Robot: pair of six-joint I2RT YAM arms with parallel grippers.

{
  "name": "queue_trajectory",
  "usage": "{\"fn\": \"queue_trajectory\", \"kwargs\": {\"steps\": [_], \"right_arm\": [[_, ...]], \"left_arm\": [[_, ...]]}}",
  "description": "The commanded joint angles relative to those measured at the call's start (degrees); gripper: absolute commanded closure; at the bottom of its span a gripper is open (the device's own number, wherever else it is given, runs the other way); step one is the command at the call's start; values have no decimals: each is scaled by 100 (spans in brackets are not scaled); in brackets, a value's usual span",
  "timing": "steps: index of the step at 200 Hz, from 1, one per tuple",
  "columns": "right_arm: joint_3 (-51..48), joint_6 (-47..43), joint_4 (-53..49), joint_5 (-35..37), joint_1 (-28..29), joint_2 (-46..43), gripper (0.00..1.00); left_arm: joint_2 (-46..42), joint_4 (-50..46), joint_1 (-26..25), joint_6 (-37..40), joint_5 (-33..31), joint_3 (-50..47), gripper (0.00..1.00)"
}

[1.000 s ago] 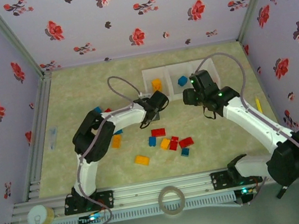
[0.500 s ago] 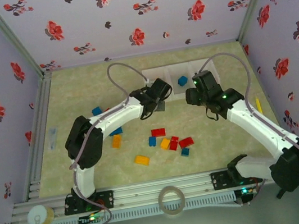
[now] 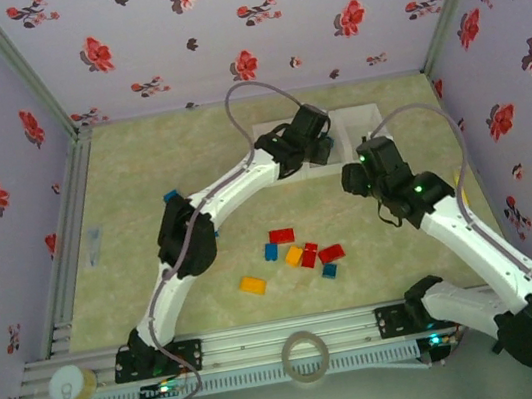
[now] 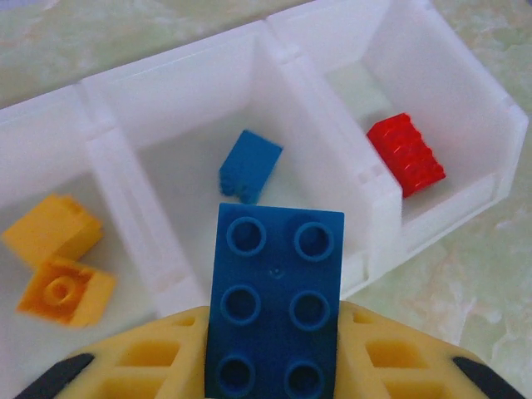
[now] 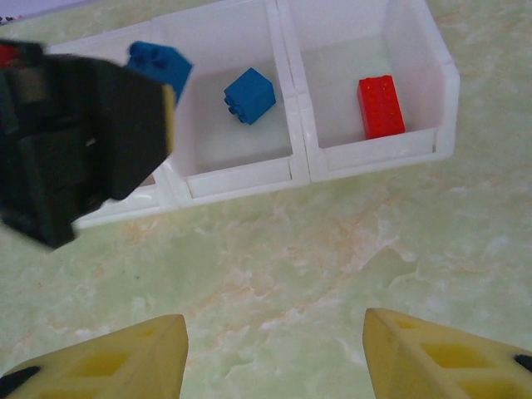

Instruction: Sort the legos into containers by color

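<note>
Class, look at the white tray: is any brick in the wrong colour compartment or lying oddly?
Nothing is missorted: the tray holds yellow bricks left, a small blue brick middle, a red brick right. One yellow brick shows its hollow underside, and the small blue brick lies tipped, studs sideways. The left gripper holds a big blue brick over it.

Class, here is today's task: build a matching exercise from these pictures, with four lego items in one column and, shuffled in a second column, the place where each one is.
Column 1
1. large blue six-stud plastic brick
2. small blue plastic brick
3. red rectangular plastic brick
4. two orange-yellow plastic bricks

Column 2 (sides as in the left wrist view)
A. right-hand compartment of the white plastic tray
B. clamped in the left gripper
C. left-hand compartment
D. middle compartment

Pairs: 1-B, 2-D, 3-A, 4-C
</note>
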Motion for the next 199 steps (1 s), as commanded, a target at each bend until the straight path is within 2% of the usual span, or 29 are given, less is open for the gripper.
{"fn": "queue_trajectory", "kwargs": {"steps": [1, 54, 64, 76, 104, 141, 199], "right_arm": [[-163, 182, -184, 76, 13, -251, 41], [-433, 370, -325, -103, 48, -579, 42], [-471, 399, -347, -144, 48, -617, 42], [-501, 418, -352, -188, 66, -647, 42], [-549, 425, -327, -191, 83, -630, 42], [-555, 372, -279, -190, 92, -529, 42], [-581, 240, 16, -358, 108, -213, 41]], "left_arm": [[468, 428, 127, 175, 433, 547, 64], [1392, 1135, 447, -324, 569, 1447, 61], [1521, 1227, 505, -380, 764, 1596, 53], [1696, 1162, 559, -394, 904, 1882, 39], [1745, 1026, 586, -263, 908, 2096, 33], [871, 951, 584, -98, 739, 1148, 31], [-1375, 633, 602, 209, 284, -1207, 30]]}}
